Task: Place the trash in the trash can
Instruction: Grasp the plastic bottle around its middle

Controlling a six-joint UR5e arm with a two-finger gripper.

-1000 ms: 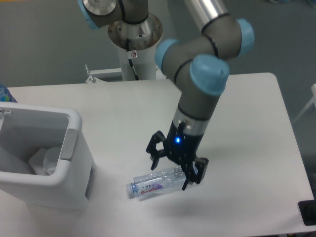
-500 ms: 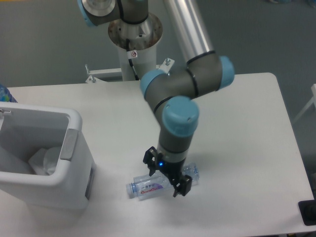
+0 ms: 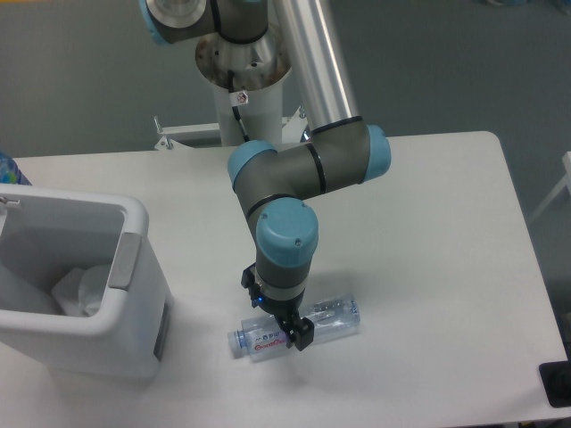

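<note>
The crushed clear bottle (image 3: pixel 326 318) with its red-and-blue label lies on its side on the white table (image 3: pixel 437 223), near the front edge. My gripper (image 3: pixel 278 323) is lowered over the bottle's label end, with one finger behind it and one in front. The jaws look open around the bottle, which still rests on the table. The white trash can (image 3: pixel 134 267) stands at the left, its grey tab facing the bottle. A crumpled white piece (image 3: pixel 78 289), probably the wrapper, lies inside it.
The arm's base column (image 3: pixel 243 80) stands at the back edge of the table. A dark object (image 3: pixel 558 383) sits at the front right corner. A blue patterned thing (image 3: pixel 7 168) shows at the left edge.
The gripper has moved left and down from over the right part of the bottle to over its label end, and the arm has folded in. The bottle has not moved.
</note>
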